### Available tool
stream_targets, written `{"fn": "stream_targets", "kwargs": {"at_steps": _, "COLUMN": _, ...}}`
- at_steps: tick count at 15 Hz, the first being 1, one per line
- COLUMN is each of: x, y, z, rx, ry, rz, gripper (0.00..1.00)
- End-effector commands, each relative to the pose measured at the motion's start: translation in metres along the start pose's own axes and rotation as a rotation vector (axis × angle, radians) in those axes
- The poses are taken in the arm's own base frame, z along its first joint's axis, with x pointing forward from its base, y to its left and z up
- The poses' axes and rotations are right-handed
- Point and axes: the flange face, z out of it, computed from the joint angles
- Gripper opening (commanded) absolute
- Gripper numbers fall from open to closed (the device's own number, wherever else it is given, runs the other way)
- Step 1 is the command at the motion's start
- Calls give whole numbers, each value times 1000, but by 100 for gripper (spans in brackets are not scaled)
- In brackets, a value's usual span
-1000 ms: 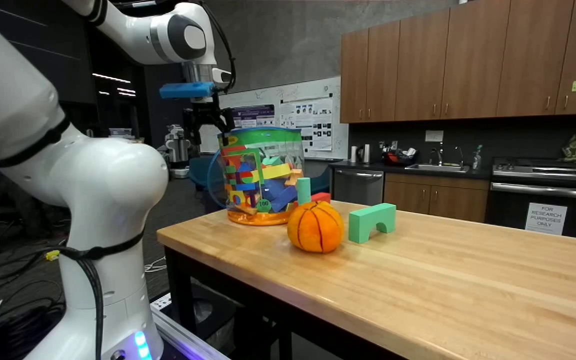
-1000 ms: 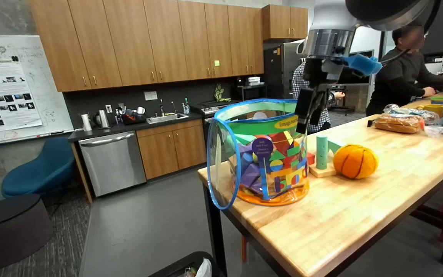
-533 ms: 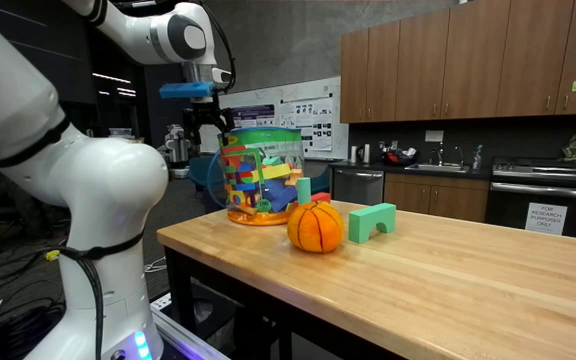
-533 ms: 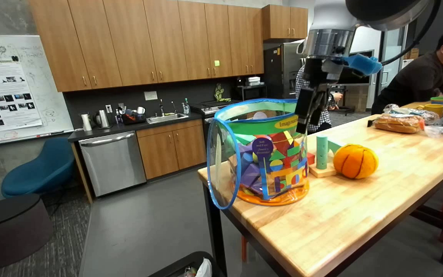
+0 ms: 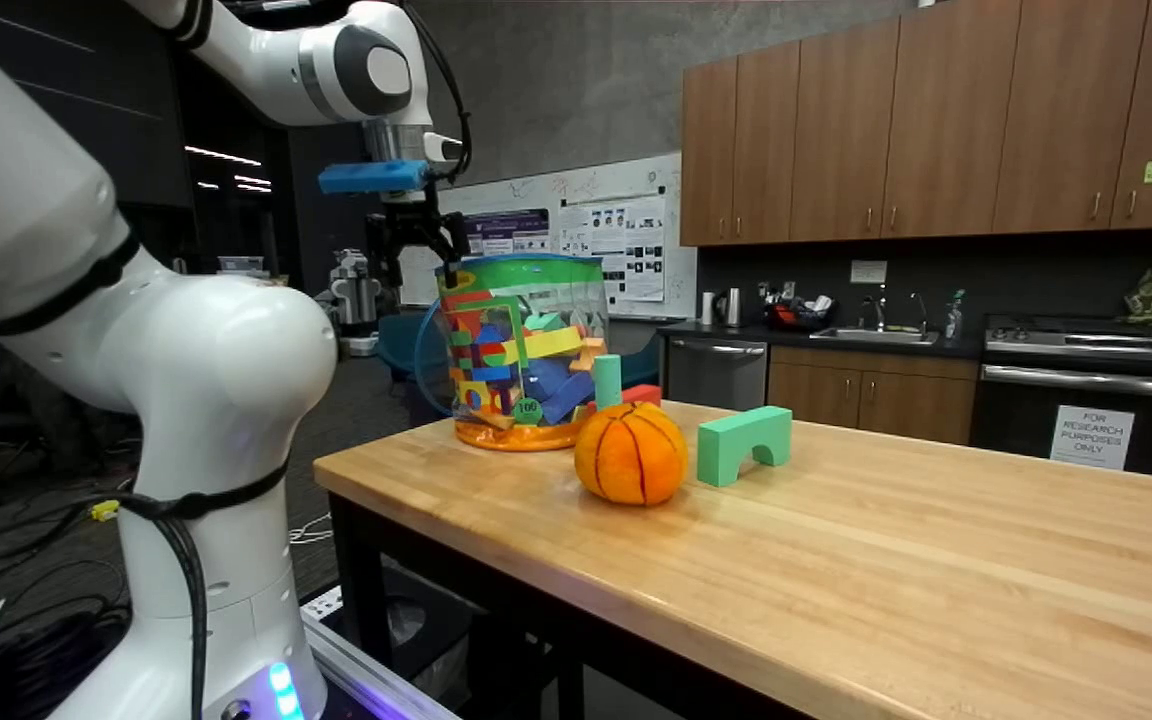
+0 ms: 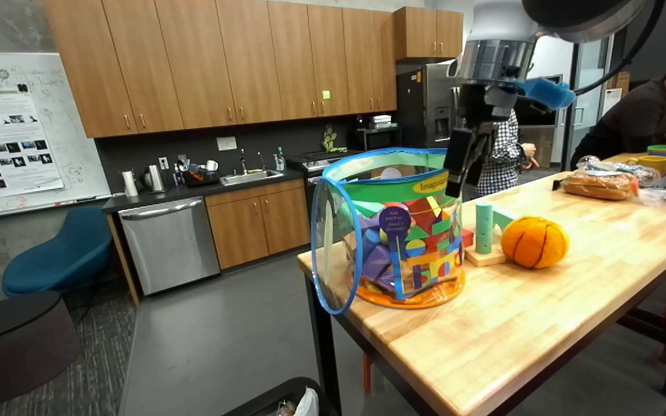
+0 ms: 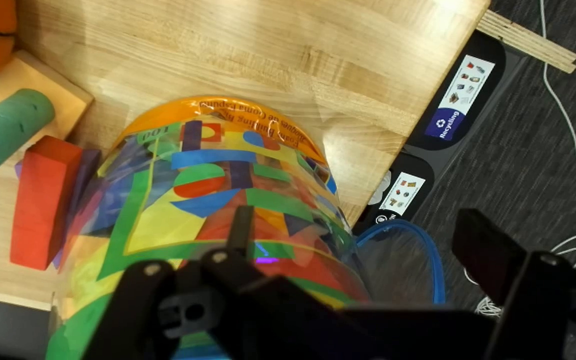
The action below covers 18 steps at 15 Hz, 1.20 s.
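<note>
**One black two-fingered robot hand [image 7: 354, 215] spread wide by a clear round plastic tub with a blue rim [image 6: 417, 231]**

The hand is empty, and its fingers stand far apart, near the top of the tub. In the wrist view, one finger shows in front of the tub and the other in front of the dark grey floor [image 7: 523, 170]. I cannot tell if a finger touches the tub.

The tub stands upright near one end of the light wooden counter [image 5: 936, 560]. It has a green stripe and an orange bottom, and lots of bright foam blocks [image 5: 548, 345] are inside. Its round, see-through lid with a blue edge [image 6: 337, 248] hangs down at the side.

Close by the tub are a red foam block [image 7: 43, 205] and a purple foam block [image 7: 85, 165]. A green foam post [image 6: 484, 228] stands on a flat tan square block [image 6: 486, 258]. Next to that sits a soft, round orange ball with dark lines [image 6: 535, 241]. A green foam arch [image 5: 756, 428] is near the ball.

Farther along the counter are a brown loaf in a clear bag [image 6: 599, 188] and a yellow cup [image 6: 654, 164].
</note>
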Motion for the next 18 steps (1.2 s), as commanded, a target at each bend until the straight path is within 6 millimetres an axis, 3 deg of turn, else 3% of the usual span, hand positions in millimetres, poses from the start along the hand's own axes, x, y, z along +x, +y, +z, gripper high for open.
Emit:
{"fn": "stream_targets", "kwargs": {"at_steps": 1, "x": -26, "y": 5, "z": -49, "rx": -56, "ry": 53, "rz": -23, "gripper": 100}}
{"fn": "stream_targets", "kwargs": {"at_steps": 6, "x": -68, "y": 7, "z": -127, "rx": -210, "ry": 91, "rz": -53, "gripper": 100}}
{"fn": "stream_targets", "kwargs": {"at_steps": 10, "x": -75, "y": 4, "z": -173, "rx": -274, "ry": 192, "rz": -94, "gripper": 100}}
{"fn": "stream_targets", "kwargs": {"at_steps": 11, "x": -77, "y": 3, "z": -159, "rx": -239, "ry": 168, "rz": -72, "gripper": 100}}
{"fn": "stream_targets", "kwargs": {"at_steps": 13, "x": -79, "y": 1, "z": -170, "rx": -248, "ry": 194, "rz": -76, "gripper": 100}}
{"fn": "stream_targets", "kwargs": {"at_steps": 18, "x": -78, "y": 1, "z": -175, "rx": -248, "ry": 191, "rz": -86, "gripper": 100}}
